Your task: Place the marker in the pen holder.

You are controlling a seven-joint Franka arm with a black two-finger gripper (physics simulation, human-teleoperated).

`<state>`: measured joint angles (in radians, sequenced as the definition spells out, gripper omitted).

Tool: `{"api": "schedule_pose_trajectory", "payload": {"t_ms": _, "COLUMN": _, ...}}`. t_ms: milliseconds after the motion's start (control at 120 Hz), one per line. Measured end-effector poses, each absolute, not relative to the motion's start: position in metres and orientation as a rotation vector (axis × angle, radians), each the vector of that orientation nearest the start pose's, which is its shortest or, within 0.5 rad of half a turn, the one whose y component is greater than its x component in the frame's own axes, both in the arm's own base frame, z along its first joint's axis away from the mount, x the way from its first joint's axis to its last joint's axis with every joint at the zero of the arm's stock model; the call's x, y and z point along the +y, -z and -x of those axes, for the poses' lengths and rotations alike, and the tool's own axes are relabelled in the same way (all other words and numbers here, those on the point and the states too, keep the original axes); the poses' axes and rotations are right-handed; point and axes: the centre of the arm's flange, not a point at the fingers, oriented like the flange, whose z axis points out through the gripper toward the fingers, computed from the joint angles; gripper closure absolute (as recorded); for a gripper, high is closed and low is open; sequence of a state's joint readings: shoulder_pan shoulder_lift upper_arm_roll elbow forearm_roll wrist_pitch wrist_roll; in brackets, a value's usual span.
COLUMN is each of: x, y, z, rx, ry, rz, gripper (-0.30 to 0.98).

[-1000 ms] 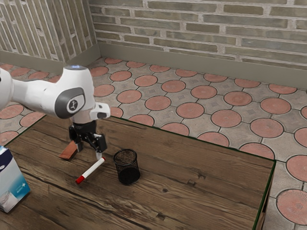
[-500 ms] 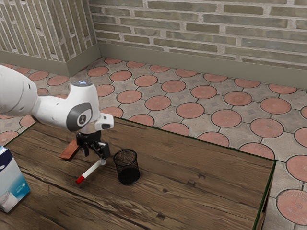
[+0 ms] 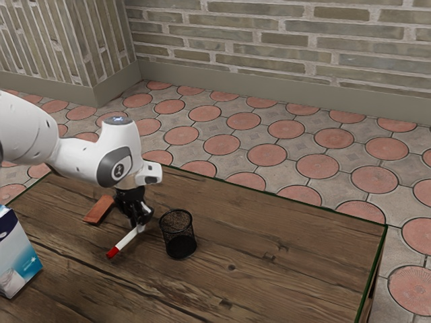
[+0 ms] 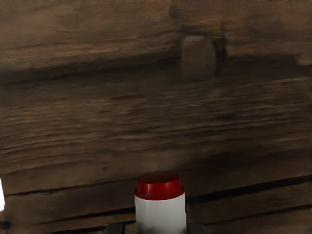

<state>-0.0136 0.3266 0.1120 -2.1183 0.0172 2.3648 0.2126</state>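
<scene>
In the exterior view the gripper (image 3: 140,226) is low over the table, at the white end of the marker (image 3: 127,239). The marker's red end points away from it, toward the view's lower left. In the wrist view the red-tipped marker (image 4: 161,212) lies between the two fingertips of the gripper (image 4: 156,228). One fingertip is right beside the marker and a narrow gap shows on the other side, so the gripper stands partly open around it. The black mesh pen holder (image 3: 178,235) is upright just to the exterior view's right of the gripper.
A reddish-brown block (image 3: 100,210) lies on the wooden table (image 3: 289,249), behind the marker and close to the hand. A white and blue box (image 3: 16,256) stands at the exterior view's left edge.
My hand has come down and slightly toward the exterior view's right, to the marker's white end. The fingers have drawn closer together. Marker and pen holder look unmoved.
</scene>
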Motion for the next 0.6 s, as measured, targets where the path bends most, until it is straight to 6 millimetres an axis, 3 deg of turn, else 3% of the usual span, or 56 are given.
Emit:
{"api": "schedule_pose_trajectory", "payload": {"t_ms": 200, "x": 0.056, "y": -0.254, "z": -0.569, "rx": 0.219, "ry": -0.113, "rz": 3.090, "gripper": 0.72}}
{"api": "schedule_pose_trajectory", "payload": {"t_ms": 433, "x": 0.055, "y": -0.251, "z": -0.569, "rx": 0.220, "ry": -0.118, "rz": 3.084, "gripper": 0.75}}
{"api": "schedule_pose_trajectory", "payload": {"t_ms": 500, "x": 0.047, "y": -0.287, "z": -0.573, "rx": 0.237, "ry": -0.023, "rz": 3.082, "gripper": 0.75}}
{"api": "schedule_pose_trajectory", "payload": {"t_ms": 600, "x": 0.009, "y": -0.386, "z": -0.570, "rx": 0.335, "ry": 0.236, "rz": 3.061, "gripper": 0.76}}
